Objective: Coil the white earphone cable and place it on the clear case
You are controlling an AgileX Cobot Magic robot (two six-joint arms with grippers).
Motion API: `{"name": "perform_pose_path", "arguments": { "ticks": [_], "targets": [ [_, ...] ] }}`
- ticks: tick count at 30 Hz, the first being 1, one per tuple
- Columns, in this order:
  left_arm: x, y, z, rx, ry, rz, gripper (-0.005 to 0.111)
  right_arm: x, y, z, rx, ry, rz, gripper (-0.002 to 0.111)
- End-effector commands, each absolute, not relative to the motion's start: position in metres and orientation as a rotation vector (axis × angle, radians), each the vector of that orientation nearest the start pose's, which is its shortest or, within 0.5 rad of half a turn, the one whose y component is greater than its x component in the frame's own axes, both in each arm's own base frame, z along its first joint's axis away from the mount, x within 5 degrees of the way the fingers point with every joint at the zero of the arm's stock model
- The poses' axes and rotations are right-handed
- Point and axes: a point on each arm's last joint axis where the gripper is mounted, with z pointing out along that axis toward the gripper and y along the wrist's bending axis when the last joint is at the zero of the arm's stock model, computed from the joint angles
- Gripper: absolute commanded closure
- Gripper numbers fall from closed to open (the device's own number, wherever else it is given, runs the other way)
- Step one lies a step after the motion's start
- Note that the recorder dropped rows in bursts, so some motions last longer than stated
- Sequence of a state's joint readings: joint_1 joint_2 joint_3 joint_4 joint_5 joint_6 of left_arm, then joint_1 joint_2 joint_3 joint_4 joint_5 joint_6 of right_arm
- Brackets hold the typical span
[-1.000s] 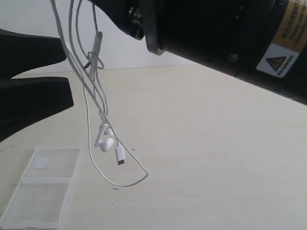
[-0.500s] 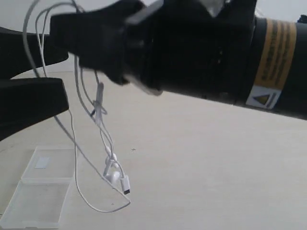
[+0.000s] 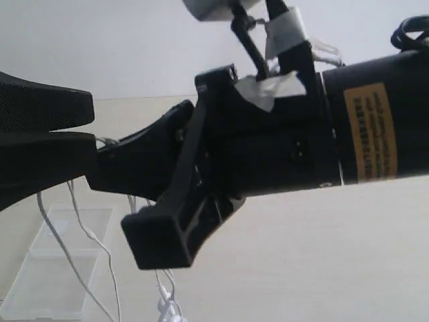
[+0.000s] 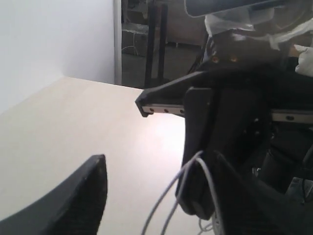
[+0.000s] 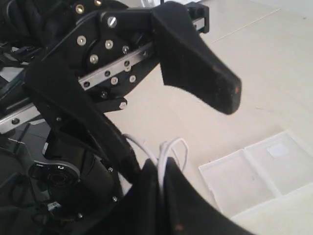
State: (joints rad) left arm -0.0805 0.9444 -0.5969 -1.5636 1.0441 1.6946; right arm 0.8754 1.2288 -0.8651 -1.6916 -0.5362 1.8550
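Currently the right gripper (image 5: pixel 160 171) is clamping its fingers tight on the white earphone cable (image 5: pixel 142 147), with short loops standing up out of the pinch in the right wrist view. The left gripper (image 4: pixel 157 157) is standing wide and holding nothing. The lower of its two fingers is beside the right gripper's tip, and whether either is touching the cable cannot be told.

In the exterior view the strands are hanging from that meeting point at centre left down through the lower left of the frame. They are crossing in front of the clear case (image 3: pixel 50 285), which is lying open on the table (image 3: pixel 322 255) at lower left. The earbuds are dangling at the bottom edge, right of the case; contact with the table is not visible.

Assessment: the cable is looking loosely gathered rather than coiled. Three risks are arising from this:
- If the left fingers are closing from this position, they may be catching the right finger instead of the loops.
- If the pinch is opening here, the springy loops are likely to be falling apart and landing partly off the case.
- Trailing strands may be dragging the light case.
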Motion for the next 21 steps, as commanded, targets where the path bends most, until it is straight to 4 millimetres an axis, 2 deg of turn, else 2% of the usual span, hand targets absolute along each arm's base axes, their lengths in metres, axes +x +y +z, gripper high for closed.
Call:
{"name": "perform_pose_path", "arguments": {
  "ticks": [1,7,15,21],
  "targets": [
    [0.158,-0.088,0.314,0.853,1.608,-0.832,0.049,0.118,0.231,0.357,-1.151,1.66,1.302,0.108],
    [0.159,-0.086,0.314,0.838,1.614,-0.808,0.049,0.108,0.223,0.374,-1.133,1.647,1.37,0.108],
    [0.147,-0.083,0.32,0.891,1.596,-0.711,0.049,0.11,0.223,0.374,-1.117,1.651,1.357,0.108],
    [0.146,-0.073,0.322,0.771,1.683,-0.578,0.049,0.11,0.223,0.374,-1.115,1.651,1.355,0.108]
  ]
}}
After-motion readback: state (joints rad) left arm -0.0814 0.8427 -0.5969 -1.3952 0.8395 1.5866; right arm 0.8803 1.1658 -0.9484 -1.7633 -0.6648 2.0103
